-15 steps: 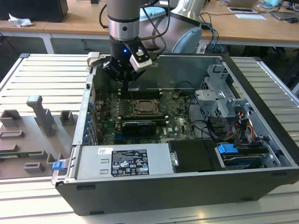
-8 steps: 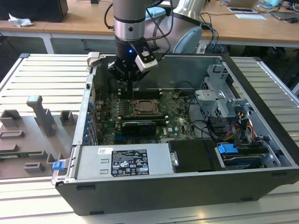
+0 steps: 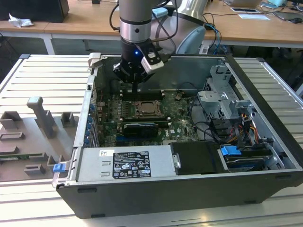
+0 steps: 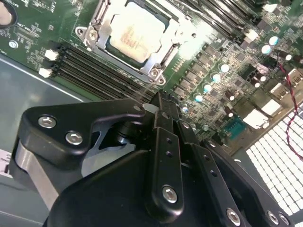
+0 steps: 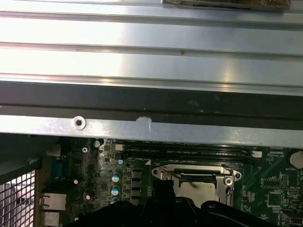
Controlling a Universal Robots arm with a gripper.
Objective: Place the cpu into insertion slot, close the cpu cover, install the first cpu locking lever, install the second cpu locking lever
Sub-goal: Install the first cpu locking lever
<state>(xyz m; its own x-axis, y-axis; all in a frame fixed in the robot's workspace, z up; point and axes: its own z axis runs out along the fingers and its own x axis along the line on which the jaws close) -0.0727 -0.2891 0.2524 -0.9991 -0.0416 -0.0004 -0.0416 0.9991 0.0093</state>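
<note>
1. The gripper [image 4: 158, 101] was clenched. Its two black metal fingers [image 4: 163, 142] pressed together at the tips, with nothing between them.
2. In the exterior view the gripper [image 3: 135, 90] pointed straight down into the open case. It hung over the long black memory slots [image 4: 94, 71], near the insertion slot [image 5: 162, 173] and not touching it.
3. The cpu [image 4: 135, 33] sat in the insertion slot, apart from the gripper. It lay flat with its pale, smooth metal face up. It was square, so no side was longer, and its edges ran along the slot's edges.
4. The cpu cover [image 4: 147, 66] was a shiny silver frame with a square hole. It lay flat down around the cpu, and the pale face showed through the hole.
5. Round silver screws sat at the corners of the slot's rim.
6. The green board [image 4: 33, 23] spread all around the slot, bumpy with little parts and small round silver cans.
7. The board lay at the bottom of a big dark computer case [image 3: 156, 198] with a silver box [image 3: 125, 163] at its front edge.
8. The case rested on a grooved metal table [image 3: 38, 75]. Grey blocky holders [image 3: 42, 116] stood at the exterior view's left.
</note>
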